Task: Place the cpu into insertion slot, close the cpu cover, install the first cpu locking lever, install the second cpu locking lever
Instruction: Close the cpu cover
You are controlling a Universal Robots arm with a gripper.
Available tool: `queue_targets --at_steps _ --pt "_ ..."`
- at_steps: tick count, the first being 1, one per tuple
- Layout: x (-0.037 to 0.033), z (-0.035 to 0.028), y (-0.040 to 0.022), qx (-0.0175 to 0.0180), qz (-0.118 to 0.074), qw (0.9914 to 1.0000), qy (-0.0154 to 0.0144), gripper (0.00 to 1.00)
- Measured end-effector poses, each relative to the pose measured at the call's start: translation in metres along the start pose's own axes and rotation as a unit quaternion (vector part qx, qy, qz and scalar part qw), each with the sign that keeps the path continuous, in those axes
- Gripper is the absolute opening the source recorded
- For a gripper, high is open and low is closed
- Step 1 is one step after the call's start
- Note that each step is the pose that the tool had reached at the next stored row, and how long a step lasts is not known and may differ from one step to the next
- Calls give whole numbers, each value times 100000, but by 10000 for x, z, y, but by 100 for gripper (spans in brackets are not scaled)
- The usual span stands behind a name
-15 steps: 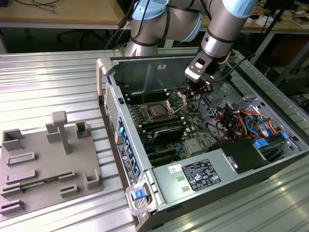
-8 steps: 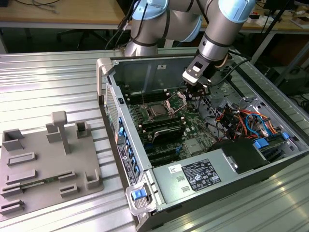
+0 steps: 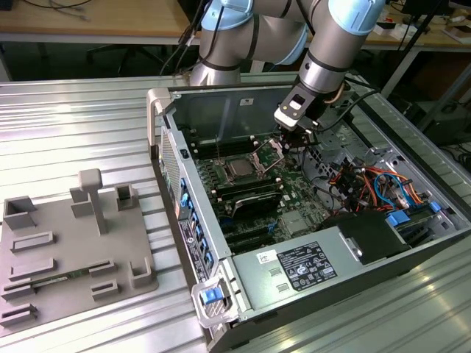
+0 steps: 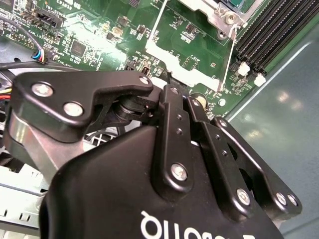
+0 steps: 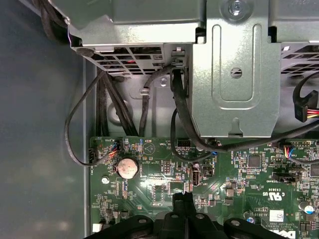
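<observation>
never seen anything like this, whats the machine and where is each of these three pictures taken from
The blue-and-grey machine is a robot arm reaching into an open computer case that lies on a ribbed metal table. The exterior view comes from a camera off the arm. Both wrist views come from cameras riding on the arm, close above the green circuit board. The black jaws look shut, right beside the raised cpu cover, and I see nothing held in them. The cpu lies uncovered on the board. A grey holder tray sits at the exterior view's left.
</observation>
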State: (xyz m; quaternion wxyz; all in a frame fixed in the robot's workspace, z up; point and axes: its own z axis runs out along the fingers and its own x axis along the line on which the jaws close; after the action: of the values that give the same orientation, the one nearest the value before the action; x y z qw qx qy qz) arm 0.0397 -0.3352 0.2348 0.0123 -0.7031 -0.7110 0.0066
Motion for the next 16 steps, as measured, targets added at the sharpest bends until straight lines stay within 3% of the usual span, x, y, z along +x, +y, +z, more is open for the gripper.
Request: queue_targets --at_steps 8,16 --pt "0 1 -23 -1 -10 100000 -1 11" --pt "1 2 -83 0 -10 100000 2 11"
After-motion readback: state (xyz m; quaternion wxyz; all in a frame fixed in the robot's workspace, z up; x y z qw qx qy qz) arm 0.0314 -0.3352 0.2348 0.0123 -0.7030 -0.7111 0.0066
